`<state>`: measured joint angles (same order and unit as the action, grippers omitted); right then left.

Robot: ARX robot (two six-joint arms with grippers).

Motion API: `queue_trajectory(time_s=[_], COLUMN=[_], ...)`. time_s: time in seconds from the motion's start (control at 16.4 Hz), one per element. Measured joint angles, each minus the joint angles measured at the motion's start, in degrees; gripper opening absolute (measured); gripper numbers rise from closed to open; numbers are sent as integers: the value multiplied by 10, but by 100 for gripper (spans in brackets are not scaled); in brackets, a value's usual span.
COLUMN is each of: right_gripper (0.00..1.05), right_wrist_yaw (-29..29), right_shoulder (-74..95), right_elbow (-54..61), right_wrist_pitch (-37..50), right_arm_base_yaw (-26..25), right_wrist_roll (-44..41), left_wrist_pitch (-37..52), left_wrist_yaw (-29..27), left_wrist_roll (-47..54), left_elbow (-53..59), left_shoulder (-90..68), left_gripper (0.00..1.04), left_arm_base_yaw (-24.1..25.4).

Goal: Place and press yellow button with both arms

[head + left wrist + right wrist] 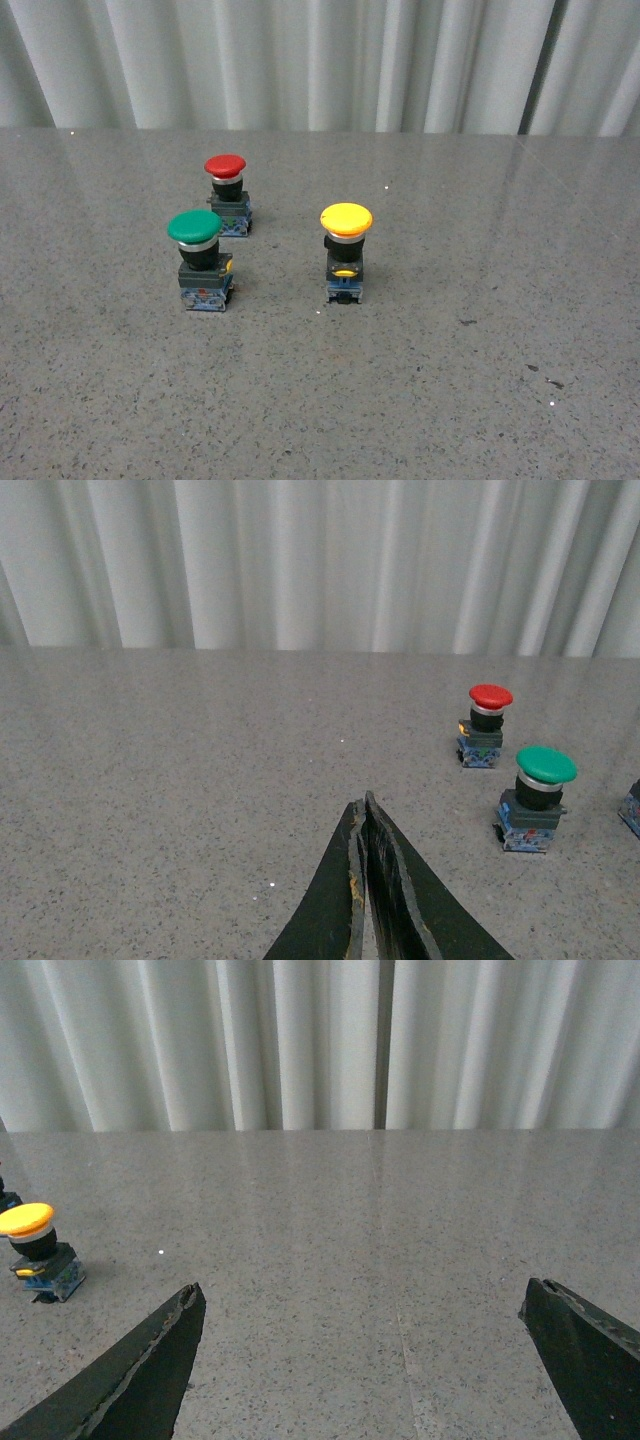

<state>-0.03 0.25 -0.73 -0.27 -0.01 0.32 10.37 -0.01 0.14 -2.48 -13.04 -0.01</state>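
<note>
Black, thin and flat, the fingers (415, 920) of the left hand (362, 810) are lying pressed together with nothing between them, their inner edges looking chipped and worn. The right hand (362, 1295) is standing wide, its two dark wedge-shaped fingers (150, 1360) well apart and gripping nothing. Both are hanging over the grey, speckled, stone-like worktop (480, 400).

The yellow button (345, 250) is standing upright near the middle of the worktop, well in from the far edge and apart from both hands. It is showing a domed mushroom cap over a silver collar, a black body with a yellow tab, and a blue base. Toward the left edge from it, the green button (200, 260) is standing upright. Just behind that, nearer the far edge, the red button (228, 195) is standing too. None of the three are touching. Any marking on their bodies is showing too small to read. Pale pleated curtain (300, 60) is hanging beyond the far edge.
</note>
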Motion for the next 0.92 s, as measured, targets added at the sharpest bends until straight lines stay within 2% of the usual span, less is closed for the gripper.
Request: queue_trajectory(time_s=[0.61, 0.85, 0.92], right_gripper=[98, 98, 98], right_wrist_yaw=[0, 0, 0], right_shoulder=[0, 0, 0], right_elbow=[0, 0, 0], right_wrist_pitch=[0, 0, 0], right_arm_base_yaw=[0, 0, 0], right_wrist_roll=[0, 0, 0], left_wrist_pitch=[-6, -112, -113], left_wrist_yaw=[0, 0, 0], left_wrist_roll=[0, 0, 0], left_elbow=[17, 16, 16], left_shoulder=[32, 108, 115], left_gripper=[2, 2, 2], left_arm_base_yaw=[0, 0, 0])
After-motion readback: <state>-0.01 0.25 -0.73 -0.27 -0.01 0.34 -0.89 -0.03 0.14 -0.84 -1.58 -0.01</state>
